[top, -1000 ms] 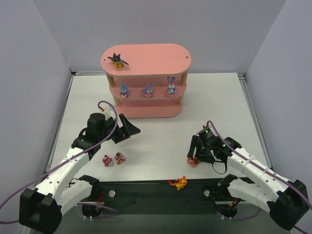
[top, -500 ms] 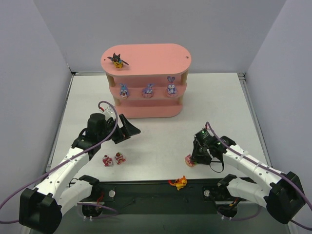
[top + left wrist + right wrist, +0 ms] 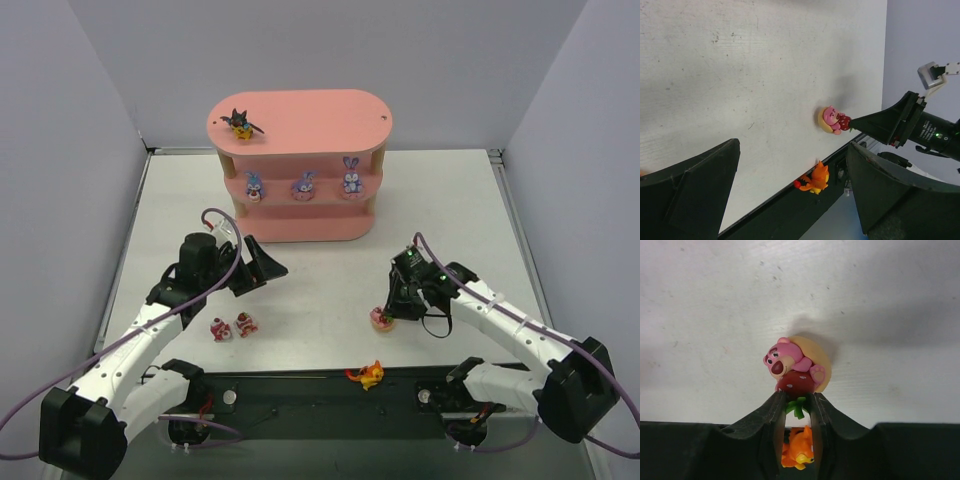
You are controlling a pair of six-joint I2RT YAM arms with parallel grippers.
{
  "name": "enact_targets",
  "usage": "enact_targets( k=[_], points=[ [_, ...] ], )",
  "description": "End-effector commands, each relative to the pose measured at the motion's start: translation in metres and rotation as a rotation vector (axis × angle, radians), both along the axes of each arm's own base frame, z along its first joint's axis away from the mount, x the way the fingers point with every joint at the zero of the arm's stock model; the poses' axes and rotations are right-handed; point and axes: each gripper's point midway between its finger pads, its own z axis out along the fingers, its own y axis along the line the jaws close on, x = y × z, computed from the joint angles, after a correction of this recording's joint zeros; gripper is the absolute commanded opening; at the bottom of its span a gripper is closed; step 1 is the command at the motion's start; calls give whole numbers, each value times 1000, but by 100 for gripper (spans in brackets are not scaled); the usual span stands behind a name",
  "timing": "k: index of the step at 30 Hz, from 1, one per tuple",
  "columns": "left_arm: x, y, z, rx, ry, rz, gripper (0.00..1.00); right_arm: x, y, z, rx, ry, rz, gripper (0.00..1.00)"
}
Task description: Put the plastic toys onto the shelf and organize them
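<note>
Since a second ago the right gripper (image 3: 388,312) has carried its toy leftward and a little farther from the near edge, while the left arm has stayed where it was. That gripper's jaws are narrowed to a slim gap and pinch the pink bear figurine (image 3: 792,367) by the green leaves of the red strawberry it hugs; the figurine, on a round tan base, is tipped onto its side, and whether it touches the white table (image 3: 330,275) or hangs just above it cannot be told. It sits right of centre, well apart from the shelf (image 3: 300,120). The left gripper (image 3: 262,265) is spread wide with nothing between its jaws, hovering over the table on the left. Just near of it stand two red-and-white figurines (image 3: 232,326), side by side. The orange figurine (image 3: 367,374) lies on the black base plate (image 3: 300,385) at the near edge, near of the bear. On the shelf's top board, at its left end, is the black bat figurine (image 3: 240,123); three purple-blue bunnies (image 3: 304,185) stand in a row on the middle tier.
</note>
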Motion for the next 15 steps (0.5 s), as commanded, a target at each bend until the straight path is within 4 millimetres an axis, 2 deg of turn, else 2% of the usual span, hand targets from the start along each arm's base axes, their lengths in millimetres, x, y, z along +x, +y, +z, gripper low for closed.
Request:
enact_targets(
  k=[1,2,4,5,7,12,14,15],
  points=[
    [3,5,12,17,-52,6,97,31,11,27,-14,-82,33,0],
    [3,6,11,23,-48,12,97,42,17,37,-2,-111,34,0],
    [3,8,11,29,-47,20,97,58,24,40,-8,-127,44,0],
    [2,9,10,31,-45,22,97,68,29,48,5,-149,42,0],
    [2,11,10,39,-44,30,97,82,38,44,6,-150,41,0],
    [0,17,12,54,-44,46,97,128,64,54,60,-248,33,0],
    [1,20,12,61,-42,55,97,146,64,52,41,-286,-6,0],
    [0,20,12,63,-41,56,97,159,70,62,59,-327,-19,0]
  ],
)
